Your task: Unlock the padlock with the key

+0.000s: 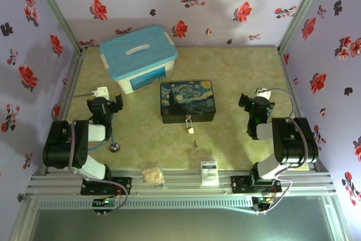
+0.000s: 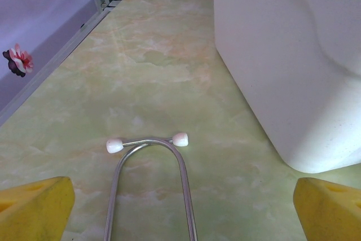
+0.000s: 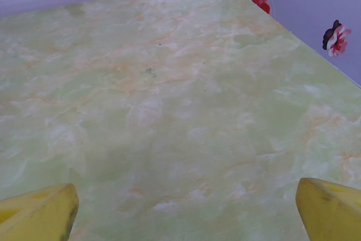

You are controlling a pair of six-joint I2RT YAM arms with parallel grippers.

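Padlock (image 1: 190, 125) at front edge of box (image 1: 186, 101); key (image 1: 195, 144) just nearer, apart. Left gripper (image 2: 181, 210) and right gripper (image 3: 186, 210) flank box, jaws wide apart, empty. Risk: tiny flat key skids away under pinch; unbraced padlock slides.

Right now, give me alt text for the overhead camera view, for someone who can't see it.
A tiny brass padlock lies on a green marbled table just in front of a Starry Night box, a small key nearer the camera. The left fingers and right fingers are open on either side; a blue-lidded bin stands far left.
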